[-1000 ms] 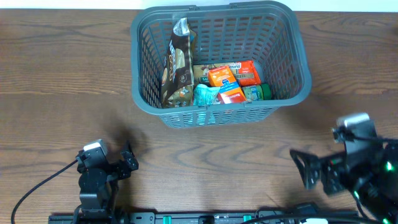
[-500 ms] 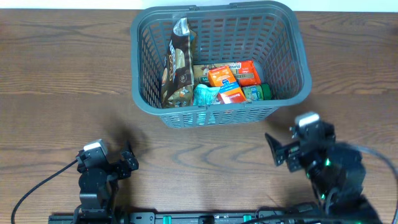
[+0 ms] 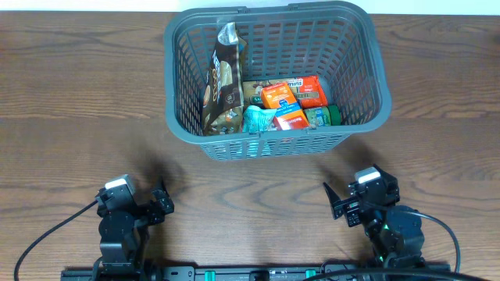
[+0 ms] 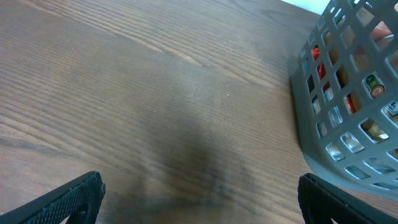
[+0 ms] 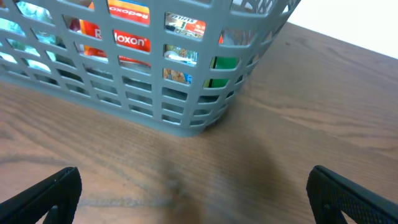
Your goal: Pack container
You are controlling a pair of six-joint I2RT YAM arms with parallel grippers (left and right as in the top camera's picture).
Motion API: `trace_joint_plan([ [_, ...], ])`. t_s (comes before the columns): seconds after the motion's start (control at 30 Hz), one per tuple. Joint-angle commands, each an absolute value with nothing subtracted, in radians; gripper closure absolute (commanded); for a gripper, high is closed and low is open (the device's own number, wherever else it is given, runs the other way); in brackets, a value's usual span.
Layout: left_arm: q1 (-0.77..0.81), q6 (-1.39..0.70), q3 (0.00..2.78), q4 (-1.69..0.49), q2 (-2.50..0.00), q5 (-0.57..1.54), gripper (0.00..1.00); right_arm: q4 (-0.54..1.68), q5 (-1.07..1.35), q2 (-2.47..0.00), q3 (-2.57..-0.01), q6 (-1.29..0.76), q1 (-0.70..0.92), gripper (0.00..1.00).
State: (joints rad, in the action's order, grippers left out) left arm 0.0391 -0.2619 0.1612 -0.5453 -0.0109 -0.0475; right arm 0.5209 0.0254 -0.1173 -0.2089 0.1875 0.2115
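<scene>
My left hand (image 3: 158, 204) and right hand (image 3: 337, 204) rest spread and empty at the bench (image 3: 78, 101) near edge, since the packets (image 3: 283, 100) already lie inside the far container (image 3: 380, 70), seemingly packed.

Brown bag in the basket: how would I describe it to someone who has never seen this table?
Find the big grey slotted container at the far middle of the wooden table. In its left half, the brown bag stands tall with a crinkled silver top. Its neighbours are all small, low packets, mostly orange.
</scene>
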Motion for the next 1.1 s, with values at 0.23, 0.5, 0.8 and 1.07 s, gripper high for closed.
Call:
trace_joint_plan([
  [0.23, 0.034, -0.257, 0.147, -0.544, -0.004, -0.044, 0.02, 0.494, -0.028, -0.005, -0.137, 0.173, 0.221, 0.01],
  [0.5, 0.034, -0.257, 0.147, -0.544, -0.004, -0.044, 0.01, 0.494, -0.026, -0.006, -0.137, 0.173, 0.231, 0.01],
  [0.8, 0.034, -0.257, 0.147, -0.544, -0.004, -0.044, 0.02, 0.494, -0.026, -0.006, -0.137, 0.173, 0.231, 0.01],
  [1.07, 0.034, -0.257, 0.147, -0.544, -0.004, -0.044, 0.02, 0.494, -0.026, -0.006, -0.137, 0.173, 0.231, 0.01],
])
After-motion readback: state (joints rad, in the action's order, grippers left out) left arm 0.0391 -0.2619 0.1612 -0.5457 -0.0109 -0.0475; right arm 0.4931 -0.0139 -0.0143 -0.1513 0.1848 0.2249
